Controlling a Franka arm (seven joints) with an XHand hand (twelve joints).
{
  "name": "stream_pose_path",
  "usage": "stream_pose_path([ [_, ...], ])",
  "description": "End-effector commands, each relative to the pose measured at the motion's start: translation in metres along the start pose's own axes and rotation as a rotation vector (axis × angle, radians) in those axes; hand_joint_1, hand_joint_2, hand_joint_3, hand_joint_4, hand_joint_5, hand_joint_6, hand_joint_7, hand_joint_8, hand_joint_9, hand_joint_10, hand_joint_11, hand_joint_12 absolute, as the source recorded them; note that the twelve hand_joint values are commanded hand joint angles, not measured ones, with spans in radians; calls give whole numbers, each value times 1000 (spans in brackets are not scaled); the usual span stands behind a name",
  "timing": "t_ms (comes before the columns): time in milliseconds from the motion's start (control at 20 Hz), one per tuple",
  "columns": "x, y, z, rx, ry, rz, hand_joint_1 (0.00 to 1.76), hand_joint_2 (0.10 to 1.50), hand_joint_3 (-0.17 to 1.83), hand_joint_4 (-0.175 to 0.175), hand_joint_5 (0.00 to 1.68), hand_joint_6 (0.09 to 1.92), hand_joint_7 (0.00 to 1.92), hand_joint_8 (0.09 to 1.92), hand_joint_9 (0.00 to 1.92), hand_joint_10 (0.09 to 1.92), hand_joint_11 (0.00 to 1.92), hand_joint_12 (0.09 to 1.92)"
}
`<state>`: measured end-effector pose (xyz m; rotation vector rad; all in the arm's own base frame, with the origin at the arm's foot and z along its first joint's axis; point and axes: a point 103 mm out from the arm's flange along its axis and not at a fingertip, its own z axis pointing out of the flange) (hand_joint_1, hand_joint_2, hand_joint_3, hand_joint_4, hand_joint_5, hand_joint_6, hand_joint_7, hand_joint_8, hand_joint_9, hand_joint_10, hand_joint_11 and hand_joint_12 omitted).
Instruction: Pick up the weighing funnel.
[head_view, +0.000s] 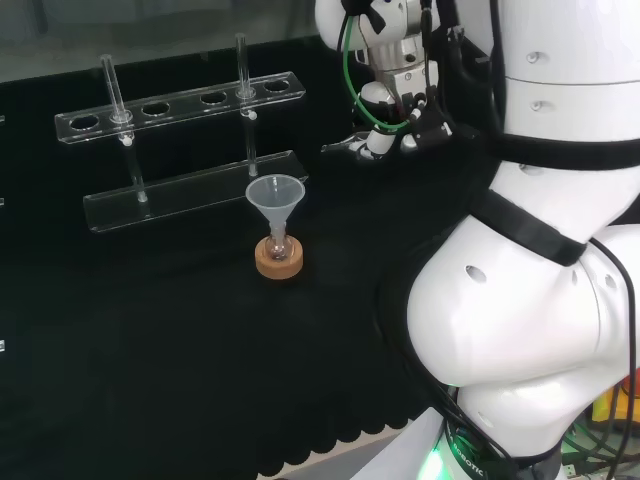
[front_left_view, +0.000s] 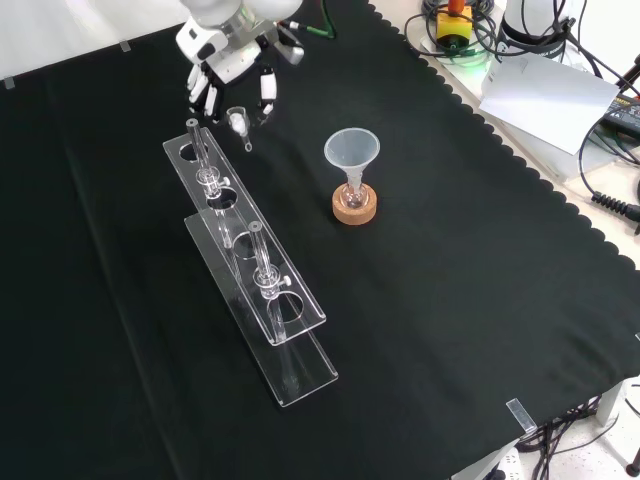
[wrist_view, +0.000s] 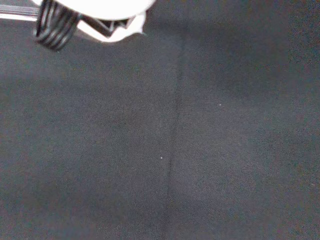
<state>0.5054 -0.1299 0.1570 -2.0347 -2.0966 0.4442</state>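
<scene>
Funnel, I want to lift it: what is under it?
The funnel has its stem in a small flask on a cork ring; the cloth beneath the ring is covered.

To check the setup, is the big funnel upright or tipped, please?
Upright: the funnel stands mouth up, stem in the flask on the cork ring.
</scene>
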Motion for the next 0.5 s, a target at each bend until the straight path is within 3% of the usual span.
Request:
stream_pose_path([
  [50,7,-42,-17,11,-46,21,1097,639,781,175,1166,920,347,679,721,529,574,1201],
  [500,36,-93,-34,3,-88,38,1097,640,783,175,1164,926,340,680,719,528,570,1202],
])
